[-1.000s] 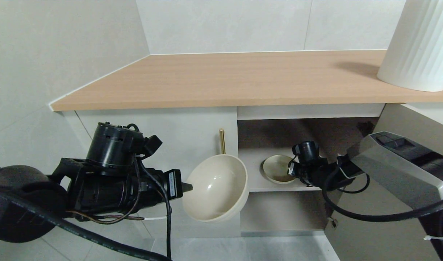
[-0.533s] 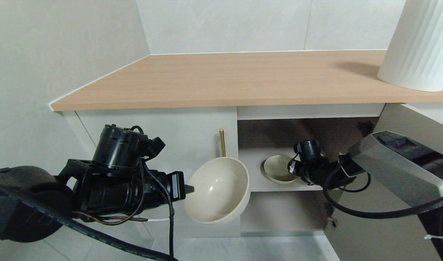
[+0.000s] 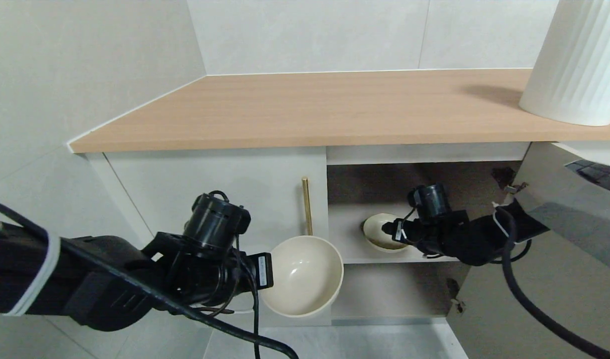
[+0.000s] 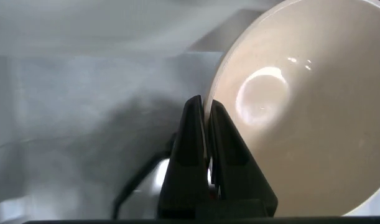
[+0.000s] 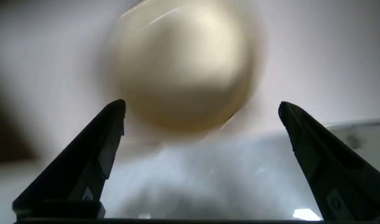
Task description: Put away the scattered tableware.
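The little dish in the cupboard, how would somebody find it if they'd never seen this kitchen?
Find the wooden countertop, then look under it into the open cupboard. The little dish is on the shelf inside, just in front of the open right gripper. It is much smaller than the big cream bowl, which the left gripper holds outside by the closed door.

Corner of a kitchen. Pale, large-format tiled walls [image 3: 305, 35] meet behind a wood-grain bench [image 3: 305, 107], lit evenly from above. A white ribbed vessel [image 3: 579, 60] stands at the bench's right end and casts a soft shadow to its left. Below is a light grey cabinet: its left door [image 3: 210, 174] is closed and carries a vertical brass handle [image 3: 307, 204]; its right door [image 3: 534, 299] is swung open, exposing a shelf [image 3: 349, 239] and a dark, possibly brown, back panel. The floor [image 3: 334, 344] is of grey tiles.
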Robot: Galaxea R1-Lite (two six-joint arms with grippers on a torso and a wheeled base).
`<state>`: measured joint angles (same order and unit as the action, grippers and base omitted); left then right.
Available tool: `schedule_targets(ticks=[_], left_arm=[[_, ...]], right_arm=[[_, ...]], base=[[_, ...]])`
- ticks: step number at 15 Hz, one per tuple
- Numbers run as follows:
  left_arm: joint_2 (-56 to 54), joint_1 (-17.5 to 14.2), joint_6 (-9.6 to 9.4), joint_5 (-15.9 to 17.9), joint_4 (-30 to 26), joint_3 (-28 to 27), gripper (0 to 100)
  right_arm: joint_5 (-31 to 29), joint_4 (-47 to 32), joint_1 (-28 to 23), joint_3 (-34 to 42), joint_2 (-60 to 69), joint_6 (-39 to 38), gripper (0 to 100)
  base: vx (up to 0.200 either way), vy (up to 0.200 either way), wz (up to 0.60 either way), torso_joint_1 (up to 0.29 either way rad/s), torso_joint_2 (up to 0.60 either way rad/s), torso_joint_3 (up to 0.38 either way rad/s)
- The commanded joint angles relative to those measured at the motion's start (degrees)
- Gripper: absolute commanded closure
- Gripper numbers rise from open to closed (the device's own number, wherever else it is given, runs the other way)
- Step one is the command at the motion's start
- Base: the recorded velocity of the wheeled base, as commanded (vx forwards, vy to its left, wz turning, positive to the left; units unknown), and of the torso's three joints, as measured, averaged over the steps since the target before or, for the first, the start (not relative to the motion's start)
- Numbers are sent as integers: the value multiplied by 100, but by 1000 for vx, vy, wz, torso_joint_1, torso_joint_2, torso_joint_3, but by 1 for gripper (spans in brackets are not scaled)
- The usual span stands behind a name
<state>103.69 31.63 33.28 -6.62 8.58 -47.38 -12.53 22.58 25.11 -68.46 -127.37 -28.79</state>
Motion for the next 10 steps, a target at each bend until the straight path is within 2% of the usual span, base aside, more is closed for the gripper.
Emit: schedule_targets(ticks=[1, 2, 5, 10], left_arm=[[503, 159, 3, -208, 3, -60, 100], [599, 212, 3, -305, 3, -69, 100], [608, 264, -6, -305, 3, -69, 100], [573, 282, -6, -296, -6, -60, 100]], right_arm=[[269, -16, 433, 536, 898, 137, 0], [401, -16, 758, 835, 1232, 287, 0], [515, 19, 1356, 1344, 1654, 682, 0], [550, -16, 1945, 1555, 1671, 735, 0]], base=[[0, 0, 0, 0, 0, 0], [0, 0, 0, 0, 0, 0], [0, 0, 0, 0, 0, 0], [0, 0, 0, 0, 0, 0]])
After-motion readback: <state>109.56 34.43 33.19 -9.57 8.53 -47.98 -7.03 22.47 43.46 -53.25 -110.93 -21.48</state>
